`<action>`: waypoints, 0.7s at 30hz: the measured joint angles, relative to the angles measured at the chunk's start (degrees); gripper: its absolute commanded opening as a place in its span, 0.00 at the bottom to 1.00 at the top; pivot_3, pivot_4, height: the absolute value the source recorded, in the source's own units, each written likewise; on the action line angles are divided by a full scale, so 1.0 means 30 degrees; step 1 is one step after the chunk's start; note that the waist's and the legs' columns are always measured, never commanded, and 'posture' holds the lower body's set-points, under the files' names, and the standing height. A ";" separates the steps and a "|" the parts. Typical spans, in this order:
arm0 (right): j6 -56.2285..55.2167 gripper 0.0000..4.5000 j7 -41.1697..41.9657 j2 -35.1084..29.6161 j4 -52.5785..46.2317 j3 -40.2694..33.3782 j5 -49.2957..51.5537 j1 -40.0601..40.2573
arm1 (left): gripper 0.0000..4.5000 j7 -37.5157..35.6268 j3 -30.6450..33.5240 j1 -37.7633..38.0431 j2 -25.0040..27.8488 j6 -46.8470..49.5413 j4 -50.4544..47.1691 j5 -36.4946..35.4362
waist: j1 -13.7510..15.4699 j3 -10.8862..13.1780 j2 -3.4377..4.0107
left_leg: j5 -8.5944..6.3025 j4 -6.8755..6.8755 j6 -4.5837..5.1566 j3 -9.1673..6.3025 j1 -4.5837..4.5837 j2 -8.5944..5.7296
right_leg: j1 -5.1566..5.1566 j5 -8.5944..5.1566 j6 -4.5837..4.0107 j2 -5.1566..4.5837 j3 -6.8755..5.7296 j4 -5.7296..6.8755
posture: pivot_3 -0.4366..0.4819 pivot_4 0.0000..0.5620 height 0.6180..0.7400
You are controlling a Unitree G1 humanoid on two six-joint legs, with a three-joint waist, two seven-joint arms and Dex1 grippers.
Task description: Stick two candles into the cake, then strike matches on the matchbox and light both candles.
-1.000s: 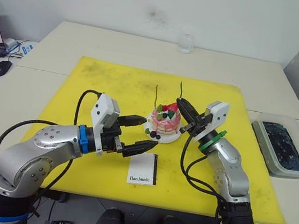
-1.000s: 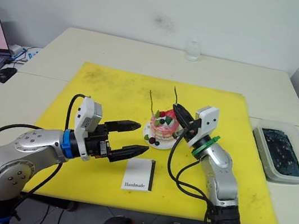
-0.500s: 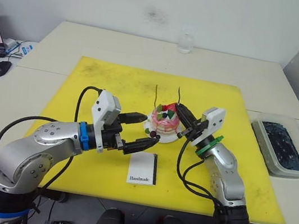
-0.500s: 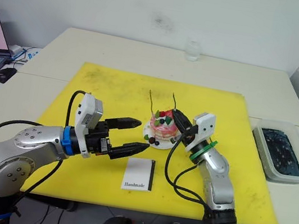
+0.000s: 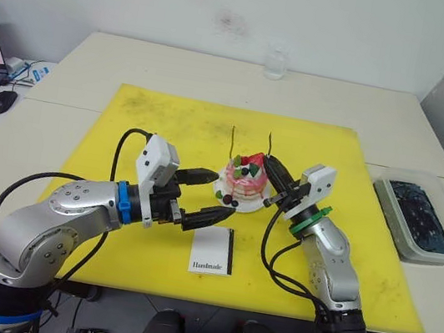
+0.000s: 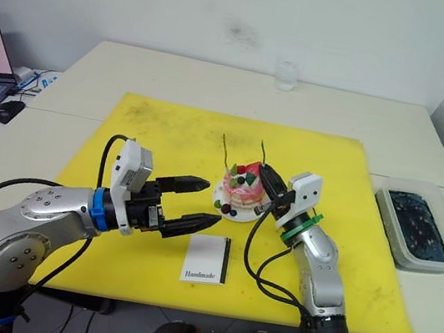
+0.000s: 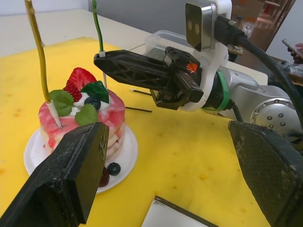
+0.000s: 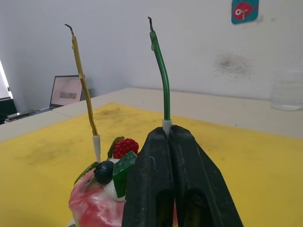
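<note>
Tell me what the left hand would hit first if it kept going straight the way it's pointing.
Probably the cake and its white plate: the open left hand points straight at them, though depth is hard to judge.

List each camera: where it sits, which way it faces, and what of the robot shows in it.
Left eye view: on the head, looking forward and down at the yellow mat, cake and matchbox; both arms show.
Right eye view: beside it, same scene.
Left wrist view: on the left arm, looking along its open fingers at the cake and the right gripper.
Right wrist view: on the right arm, looking along its fingers shut on the green candle.
Both wrist views share the cake and both candles.
</note>
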 measured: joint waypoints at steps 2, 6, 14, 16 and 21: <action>-0.0319 0.00 -0.0046 0.0012 0.0023 0.0005 -0.0233 0.0154 | 1.00 -0.0021 -0.0041 -0.0001 0.0000 -0.0014 0.0001 0.0025 | 0.0000 0.0000 0.0000 | 0.0000 0.0000 0.0000 -0.0002 0.0000 0.0000 | 0.0000 0.0000 0.0000 -0.0001 -0.0003 0.0000 | 0.48 0.27 1.00; -0.0547 0.00 -0.0099 0.0105 0.0154 0.0041 -0.0394 0.0214 | 1.00 -0.0046 -0.0086 -0.0002 0.0000 -0.0026 0.0002 0.0066 | -0.0011 0.0000 0.0000 | 0.0000 -0.0001 0.0000 -0.0004 0.0001 0.0001 | 0.0000 0.0000 0.0000 -0.0002 -0.0005 0.0000 | 0.48 0.27 1.00; -0.0903 0.00 -0.0144 0.0361 0.0703 0.0358 -0.0600 0.0370 | 1.00 -0.0136 -0.0101 0.0001 0.0000 -0.0056 0.0012 0.0132 | -0.0016 0.0000 0.0000 | 0.0000 -0.0002 0.0000 -0.0003 0.0000 0.0000 | 0.0000 -0.0001 -0.0001 -0.0003 -0.0002 -0.0001 | 0.48 0.27 1.00; -0.0984 0.00 -0.0174 0.0369 0.0703 0.0364 -0.0701 0.0441 | 1.00 -0.0195 -0.0104 0.0003 -0.0001 -0.0061 0.0012 0.0147 | -0.0019 0.0000 0.0000 | 0.0000 -0.0002 0.0000 -0.0003 0.0001 0.0000 | 0.0000 0.0000 -0.0001 -0.0004 -0.0001 -0.0002 | 0.48 0.27 1.00; -0.1199 0.00 -0.0495 0.0378 0.0703 0.0355 -0.0919 0.0895 | 1.00 -0.0241 -0.0141 0.0018 -0.0004 -0.0074 0.0012 0.0184 | -0.0022 0.0000 0.0000 | 0.0000 -0.0002 0.0000 -0.0004 0.0001 0.0001 | 0.0000 -0.0001 -0.0001 -0.0007 -0.0003 -0.0001 | 0.48 0.27 1.00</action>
